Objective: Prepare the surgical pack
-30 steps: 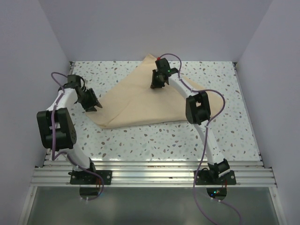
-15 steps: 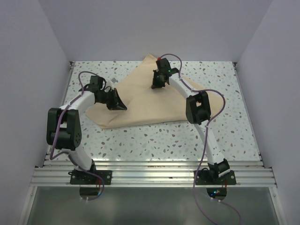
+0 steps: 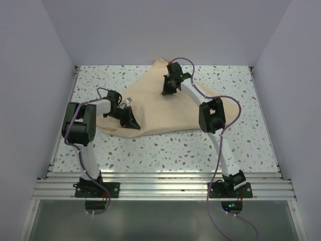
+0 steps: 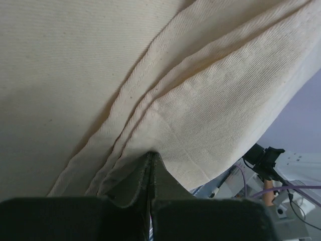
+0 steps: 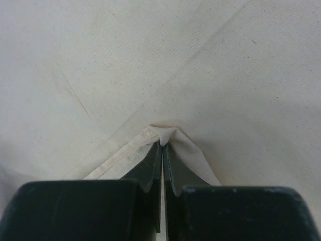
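The large tan-beige wrap sheet (image 3: 160,108) lies across the middle and far part of the white speckled table (image 3: 200,150), doubled over into a rough triangle with its point toward the far edge. Both arms are on it.

The left gripper (image 3: 131,122) is down at the sheet's near-left corner, jaws pressed together with stacked hems of cloth nipped at the tips. Its wrist view shows two or three layered edges fanning out from the pinch. The right gripper (image 3: 168,90) sits far of centre, jaws likewise closed, with a small pale corner of fabric puckered up between them. No metal tray or gauze shows anywhere, and whether they lie under the fold cannot be told.

This looks like the wrapping stage: a two-handed fold, both grips made. The next move calls for lifting and carrying the held cloth together, with even tension so that neither pinch slips and the layers do not part.

The fabric is matte and tightly woven, with a fine diagonal rib visible up close. It is soft enough to drape in long shallow creases, and its stitched hems give the fingers a thicker edge to bite.
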Available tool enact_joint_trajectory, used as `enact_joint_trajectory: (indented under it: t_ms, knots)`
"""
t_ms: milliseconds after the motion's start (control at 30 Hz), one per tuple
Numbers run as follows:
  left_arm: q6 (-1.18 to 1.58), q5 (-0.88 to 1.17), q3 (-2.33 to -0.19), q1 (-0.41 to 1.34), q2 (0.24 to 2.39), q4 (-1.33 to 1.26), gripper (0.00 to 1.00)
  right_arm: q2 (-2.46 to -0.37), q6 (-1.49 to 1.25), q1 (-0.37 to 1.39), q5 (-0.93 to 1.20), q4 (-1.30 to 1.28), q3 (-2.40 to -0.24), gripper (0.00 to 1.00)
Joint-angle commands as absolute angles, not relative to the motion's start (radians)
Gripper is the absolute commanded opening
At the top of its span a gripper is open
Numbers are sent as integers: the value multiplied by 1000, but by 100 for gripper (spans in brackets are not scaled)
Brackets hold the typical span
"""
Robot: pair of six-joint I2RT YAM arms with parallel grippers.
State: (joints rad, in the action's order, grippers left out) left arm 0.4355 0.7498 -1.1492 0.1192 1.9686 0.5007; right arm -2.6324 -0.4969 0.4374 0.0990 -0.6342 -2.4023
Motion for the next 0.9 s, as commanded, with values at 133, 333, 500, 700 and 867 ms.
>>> enact_joint_trajectory:
  t_ms: [133,333,500,700,867]
  knots:
    - [388,650,-1203,121,2024,574,0,-2674,-485,434,98,-653,-2428,0]
    - [362,617,-1267,121,1939,626,0,-2622,-492,434,103,-634,-2433,0]
    - [368,607,-1276,121,1895,620,1,-2542,-528,434,115,-594,-2427,0]
    - [373,612,-1278,121,1919,620,1,-2485,-540,436,109,-558,-2444,0]
    - [377,614,-1290,121,1908,617,1,-2485,-546,434,104,-537,-2465,0]
